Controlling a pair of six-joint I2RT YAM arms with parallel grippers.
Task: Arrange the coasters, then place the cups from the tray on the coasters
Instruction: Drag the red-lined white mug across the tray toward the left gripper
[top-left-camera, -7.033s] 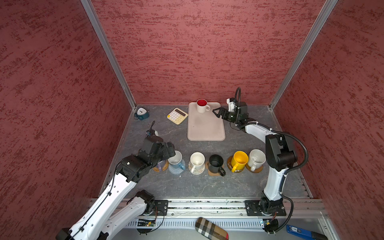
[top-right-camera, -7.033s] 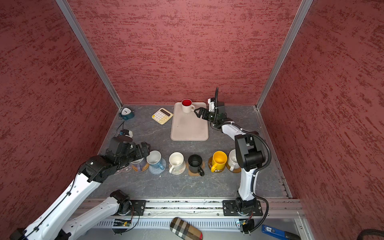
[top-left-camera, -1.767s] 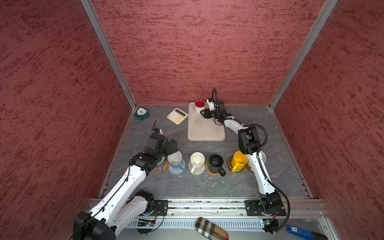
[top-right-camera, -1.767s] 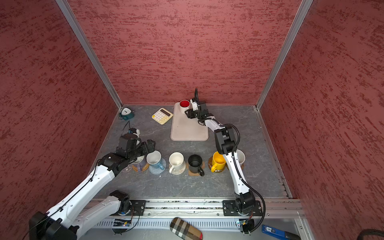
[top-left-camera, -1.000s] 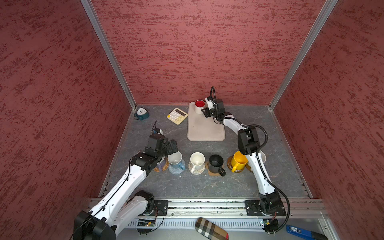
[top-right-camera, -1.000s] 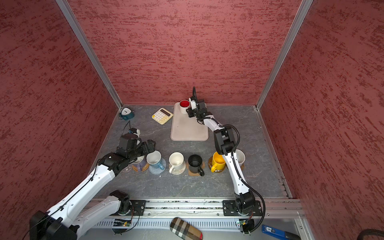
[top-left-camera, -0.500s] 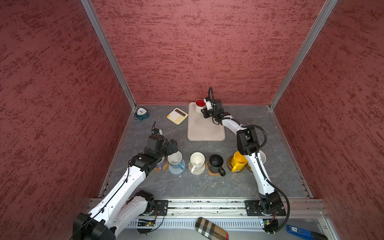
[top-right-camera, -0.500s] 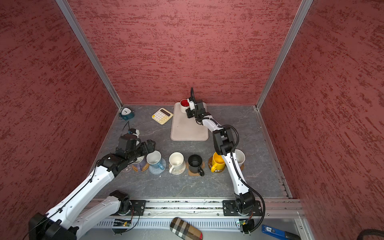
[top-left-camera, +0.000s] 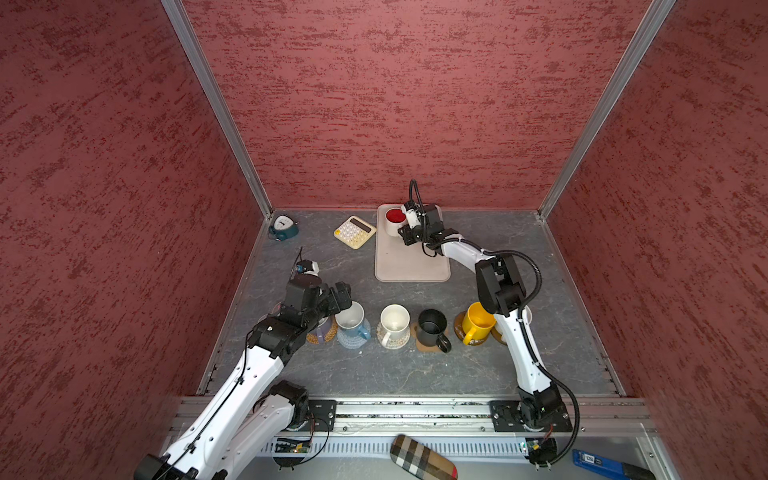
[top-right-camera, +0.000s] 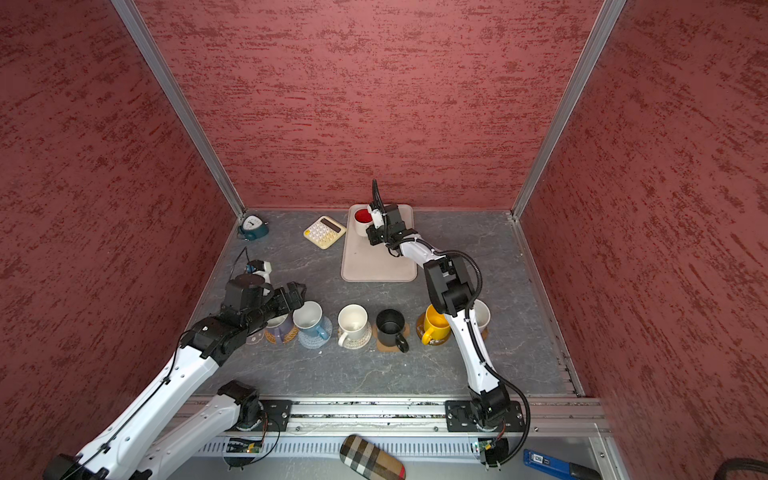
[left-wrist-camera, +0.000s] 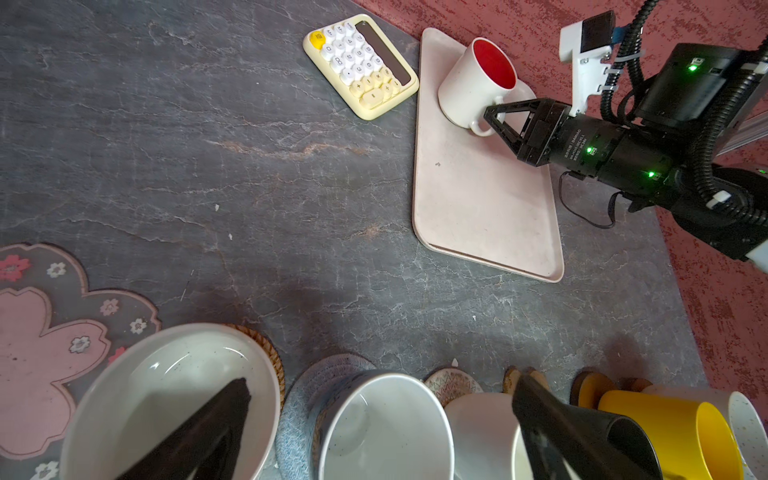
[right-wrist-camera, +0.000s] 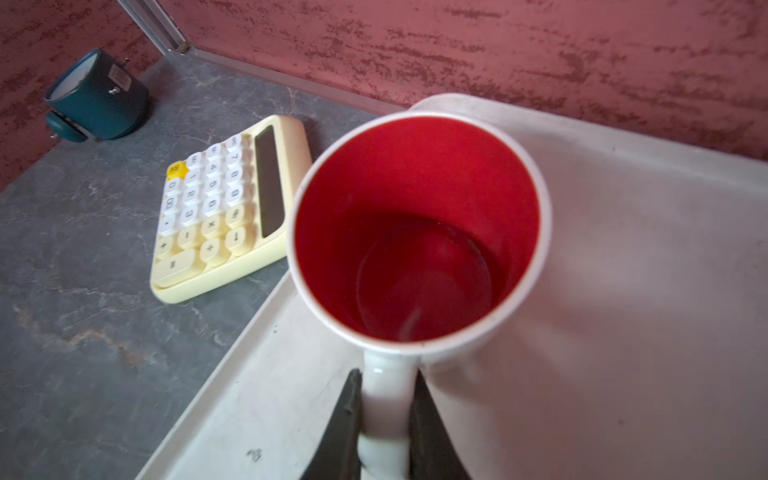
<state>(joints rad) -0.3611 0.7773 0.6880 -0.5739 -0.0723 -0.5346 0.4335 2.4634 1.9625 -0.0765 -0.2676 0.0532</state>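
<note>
A white cup with a red inside (top-left-camera: 395, 222) (top-right-camera: 363, 220) (right-wrist-camera: 415, 232) stands at the far left corner of the beige tray (top-left-camera: 411, 262) (right-wrist-camera: 623, 249). My right gripper (top-left-camera: 404, 232) (right-wrist-camera: 386, 382) (left-wrist-camera: 490, 114) is shut on its handle. Along the front, cups sit on coasters in a row: lavender (top-left-camera: 318, 330), blue (top-left-camera: 351, 322), cream (top-left-camera: 395, 322), black (top-left-camera: 432, 328), yellow (top-left-camera: 478, 324); a white one is half hidden behind the right arm. The pink flower coaster (left-wrist-camera: 37, 332) (top-right-camera: 254, 338) lies bare at the row's left end. My left gripper (top-left-camera: 337, 300) (left-wrist-camera: 382, 380) hangs open above the lavender and blue cups.
A yellow calculator (top-left-camera: 353, 232) (right-wrist-camera: 224, 208) lies just left of the tray. A teal alarm clock (top-left-camera: 283, 226) (right-wrist-camera: 95, 97) sits in the far left corner. Red walls close in three sides. A plaid case (top-left-camera: 424, 457) lies beyond the front rail.
The right gripper reached in from the tray's right side to the red-inside cup and its jaws closed on the handle. The left arm has hardly moved.
</note>
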